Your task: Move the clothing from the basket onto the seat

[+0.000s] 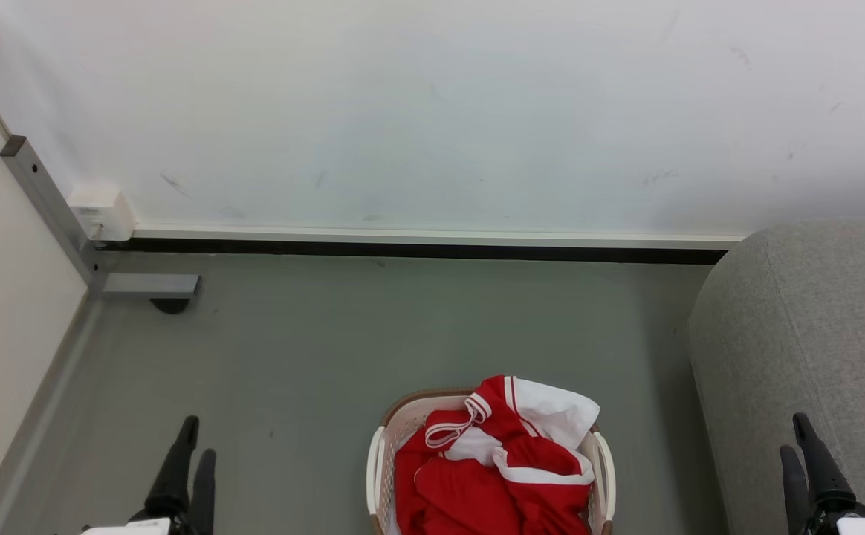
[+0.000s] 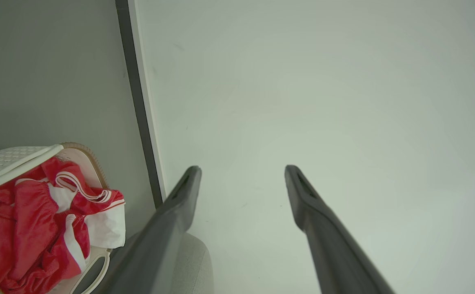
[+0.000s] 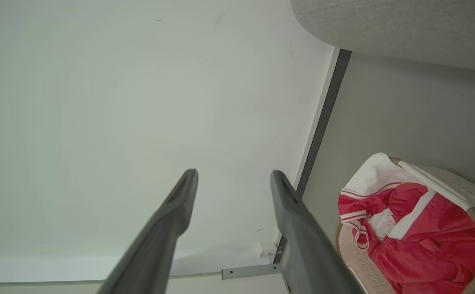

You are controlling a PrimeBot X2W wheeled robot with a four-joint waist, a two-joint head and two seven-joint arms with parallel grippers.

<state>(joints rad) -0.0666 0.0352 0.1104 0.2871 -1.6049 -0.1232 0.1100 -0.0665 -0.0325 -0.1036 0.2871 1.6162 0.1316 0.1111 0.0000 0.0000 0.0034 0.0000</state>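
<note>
Clothing (image 1: 492, 475) sits heaped in the basket (image 1: 374, 461) on the floor (image 1: 328, 334) near the seat (image 1: 804, 319), looks soft and floppy, so I'd pinch a top fold; left tool (image 1: 200, 438) and right tool (image 1: 792, 435) both spread, holding nothing.

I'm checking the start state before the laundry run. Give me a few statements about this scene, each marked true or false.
1. The clothing lies in the basket. True.
2. The seat is to the robot's left of the basket. False: it is to the right.
3. One red garment already lies on the seat. False: the visible part of the seat carries none.
4. The basket stands on the floor. True.
5. The right gripper holds clothing. False: its jaws stand apart with nothing between them.
</note>
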